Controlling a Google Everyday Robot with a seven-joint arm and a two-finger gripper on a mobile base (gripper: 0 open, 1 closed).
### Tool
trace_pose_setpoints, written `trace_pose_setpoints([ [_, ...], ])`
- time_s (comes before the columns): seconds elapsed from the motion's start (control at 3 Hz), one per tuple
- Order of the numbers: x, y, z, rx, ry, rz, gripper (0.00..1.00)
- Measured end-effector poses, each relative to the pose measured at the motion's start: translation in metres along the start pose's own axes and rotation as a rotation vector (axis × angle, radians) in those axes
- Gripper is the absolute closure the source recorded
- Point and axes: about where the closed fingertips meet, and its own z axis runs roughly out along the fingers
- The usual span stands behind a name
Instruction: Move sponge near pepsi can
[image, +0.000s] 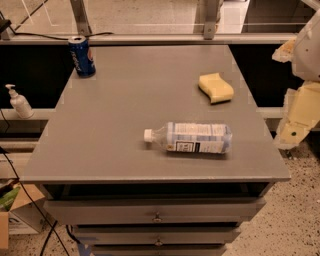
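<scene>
1. The sponge (216, 87) is seen on the right side of the table (125, 115), well apart from the pepsi can (82, 56).
2. The gripper (299, 117) is held beyond the right edge; its state cannot be told.
3. The approach is judged to be in hand: the sponge must be reached next.

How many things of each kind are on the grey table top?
can: 1
sponge: 1
bottle: 1
Total: 3
The gripper hangs off the table, beside its right edge, and is not counted.
</scene>
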Motion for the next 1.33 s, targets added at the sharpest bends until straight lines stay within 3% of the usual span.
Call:
trace_pose_setpoints([
  [0.33, 0.0, 0.0, 0.0, 0.0, 0.0, 0.0, 0.0],
  [0.67, -0.008, -0.003, 0.013, -0.023, -0.074, 0.033, 0.0],
  [1.0, -0.028, -0.016, 0.025, -0.008, -0.182, 0.036, 0.0],
  [1.33, -0.044, -0.044, 0.032, 0.008, -0.282, 0.033, 0.0],
])
